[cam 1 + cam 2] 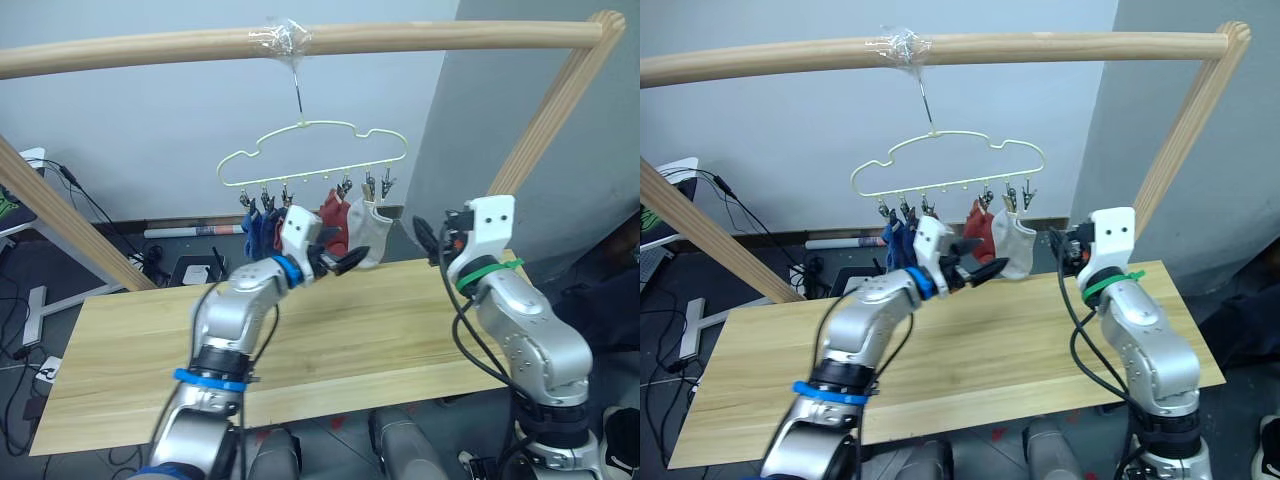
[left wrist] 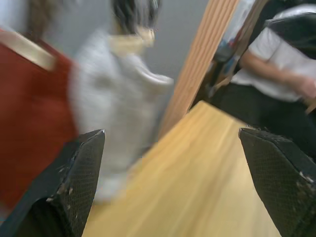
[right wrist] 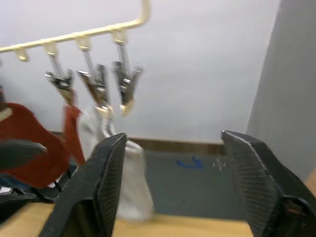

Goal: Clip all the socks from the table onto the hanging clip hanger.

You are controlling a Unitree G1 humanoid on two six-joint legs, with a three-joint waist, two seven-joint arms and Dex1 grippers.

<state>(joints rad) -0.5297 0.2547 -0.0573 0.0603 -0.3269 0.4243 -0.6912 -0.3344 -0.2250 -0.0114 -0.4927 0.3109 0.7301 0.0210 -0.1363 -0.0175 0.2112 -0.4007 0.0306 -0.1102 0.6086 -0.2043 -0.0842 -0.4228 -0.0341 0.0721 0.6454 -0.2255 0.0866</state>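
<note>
Nearest to me the tabletop (image 1: 400, 330) runs wide and bare, light planks with no sock lying on it that I can make out. Above its far edge both arms are raised. The left claw (image 1: 340, 262) is spread wide and holds nothing, its black fingers (image 2: 74, 182) pointing right toward the hanging socks, just in front of them. The right claw (image 3: 173, 182) is also wide apart and empty, held up over the right end of the tabletop and aimed back at the clips. Beyond the claws hangs the clip hanger (image 1: 310, 150), a thin pale yellow-green cloud outline, its hook taped to the wooden pole (image 1: 420, 38) overhead. From its row of clips dangle the blue socks (image 1: 262, 228) on the left, the red socks (image 1: 333, 222) in the middle and a grey sock (image 1: 368, 230) toward the right; whether a second grey one hangs behind it I cannot tell, and a clip (image 3: 124, 81) at the right end looks free. Far off to the right a person (image 2: 276, 59) in a white shirt stands by. To my eye the clipping is at or near its end, so the next move calls for checking the grey pair and otherwise drawing both arms clear without brushing the hanger.
</note>
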